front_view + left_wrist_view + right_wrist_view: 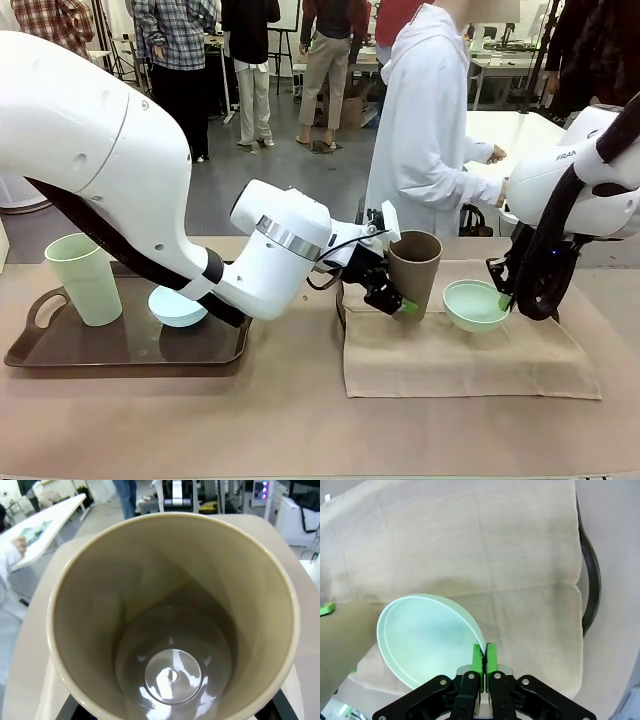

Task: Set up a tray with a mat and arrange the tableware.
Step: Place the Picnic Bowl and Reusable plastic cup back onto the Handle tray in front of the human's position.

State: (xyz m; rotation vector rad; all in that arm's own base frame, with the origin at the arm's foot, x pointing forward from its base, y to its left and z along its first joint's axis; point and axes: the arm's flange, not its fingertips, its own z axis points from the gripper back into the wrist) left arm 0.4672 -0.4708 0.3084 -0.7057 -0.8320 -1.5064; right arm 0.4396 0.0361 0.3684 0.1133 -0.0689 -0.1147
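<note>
The right wrist view shows what the front view hides: the right gripper [484, 656] pinches the mint green bowl [427, 637] by its nearest rim. The mat [470, 545] spreads beyond it over a dark tray [590, 580]. The left wrist view looks straight down into the brown tumbler [170, 630]. From the front, the left arm [270, 245] reaches across the middle, and the left gripper [403, 300] is clamped low on that tumbler.

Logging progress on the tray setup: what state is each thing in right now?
Brown tumbler: upright, gripped by left gripper.
Mint green bowl: tilted just above mat, rim pinched by right gripper.
Pale green tumbler: upright on left tray, free.
Light blue bowl: upright on left tray, free.
Mat: spread flat over the other tray.
</note>
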